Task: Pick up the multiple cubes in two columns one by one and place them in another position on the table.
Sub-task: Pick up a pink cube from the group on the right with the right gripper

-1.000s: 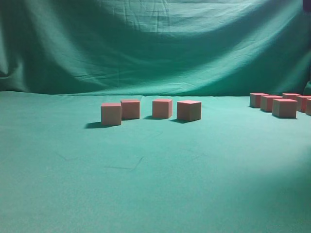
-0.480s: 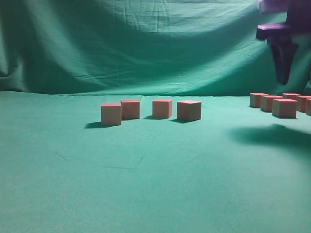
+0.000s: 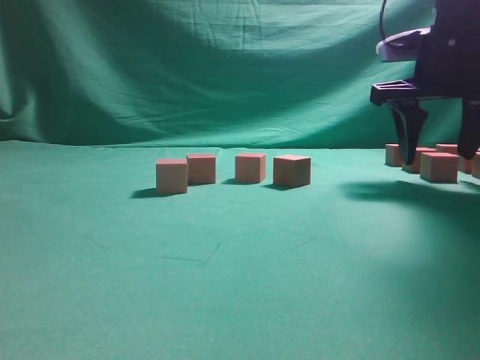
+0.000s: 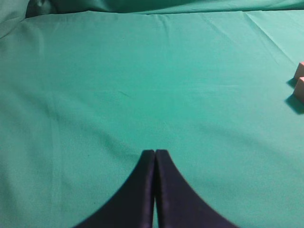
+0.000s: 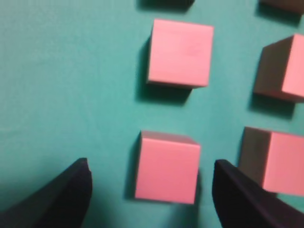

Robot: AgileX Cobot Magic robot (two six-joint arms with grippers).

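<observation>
Overhead, the right hand (image 5: 149,190) hangs open, fingers clear beside one cube (image 5: 167,166).

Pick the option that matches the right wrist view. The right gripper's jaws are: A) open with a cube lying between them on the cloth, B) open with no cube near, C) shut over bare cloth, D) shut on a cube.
A: the right gripper has its jaws spread apart, and a pink cube sits on the green cloth in the gap between them, untouched by either.

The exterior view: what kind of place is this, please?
Probably a staged test bench for robot practice, not a home. A green cloth covers the table and hangs behind as the backdrop; only plain identical cubes lie there, with the right gripper above some.
</observation>
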